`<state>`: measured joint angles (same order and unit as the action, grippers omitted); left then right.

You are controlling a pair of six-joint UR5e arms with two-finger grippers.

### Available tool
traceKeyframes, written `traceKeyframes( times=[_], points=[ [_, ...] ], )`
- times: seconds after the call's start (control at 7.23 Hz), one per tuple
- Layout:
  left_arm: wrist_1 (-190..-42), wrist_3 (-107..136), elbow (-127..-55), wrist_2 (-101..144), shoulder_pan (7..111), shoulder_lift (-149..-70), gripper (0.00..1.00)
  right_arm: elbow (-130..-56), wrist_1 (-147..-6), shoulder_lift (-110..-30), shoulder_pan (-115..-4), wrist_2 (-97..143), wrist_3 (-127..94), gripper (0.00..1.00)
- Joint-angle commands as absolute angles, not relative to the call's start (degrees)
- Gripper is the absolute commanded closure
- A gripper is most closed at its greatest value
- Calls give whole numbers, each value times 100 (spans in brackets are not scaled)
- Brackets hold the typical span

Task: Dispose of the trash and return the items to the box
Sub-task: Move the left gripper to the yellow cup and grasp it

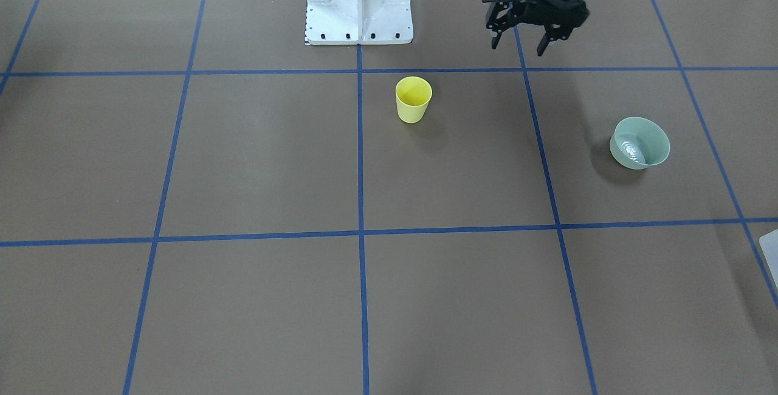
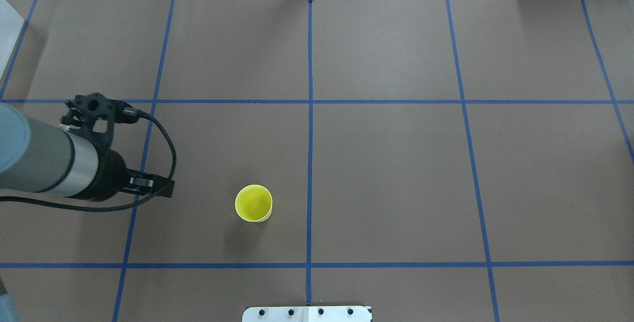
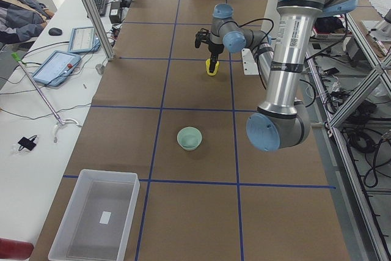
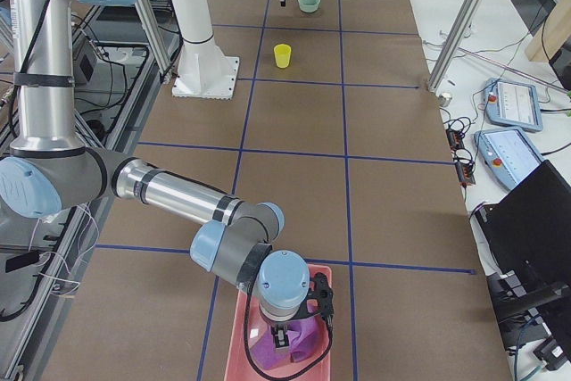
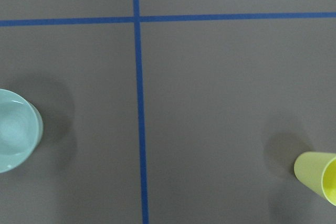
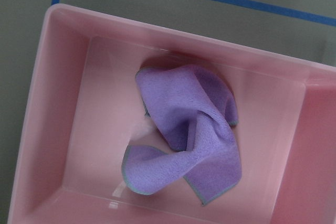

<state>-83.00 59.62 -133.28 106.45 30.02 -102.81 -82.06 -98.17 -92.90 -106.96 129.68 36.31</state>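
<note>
A yellow cup [image 1: 413,100] stands upright near the table's middle; it also shows in the overhead view [image 2: 253,203] and at the left wrist view's right edge [image 5: 317,174]. A pale green bowl [image 1: 639,143] sits upright to the left arm's side [image 5: 16,129]. My left gripper [image 1: 518,48] hangs open and empty above the table, between cup and bowl, nearer the robot's base. My right gripper [image 4: 284,336] is over a pink bin [image 6: 58,103] that holds a purple cloth [image 6: 189,124]. I cannot tell whether the right gripper is open or shut.
A clear plastic box [image 3: 98,218] stands at the table's left end, beyond the bowl. The robot's white base [image 1: 358,0] is behind the cup. Blue tape lines cross the brown table. Tablets and cables lie on the side bench [image 3: 58,65].
</note>
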Motion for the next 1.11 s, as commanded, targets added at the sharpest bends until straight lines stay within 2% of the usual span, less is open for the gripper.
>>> traceKeyframes(
  times=[0.0,0.28,0.55,0.83,0.97],
  points=[
    [-8306,5994,-12765,10389,2551,-11018,3,-8200,-9817,-9281,-10696,12973,3630,0],
    [-8332,6003,-12508,10345,2531,-11091,2,-8191,-9817,-9307,-10696,12981,3630,0],
    [-8873,6029,-11501,10336,2531,-11486,2,-8165,-9826,-9378,-10696,13025,3639,0],
    [-9130,6003,-11233,10336,2531,-11523,3,-8174,-9817,-9466,-10696,13060,3656,0],
    [-9175,6029,-11163,10336,2523,-11531,10,-8174,-9791,-9509,-10696,13061,3656,0]
  ],
)
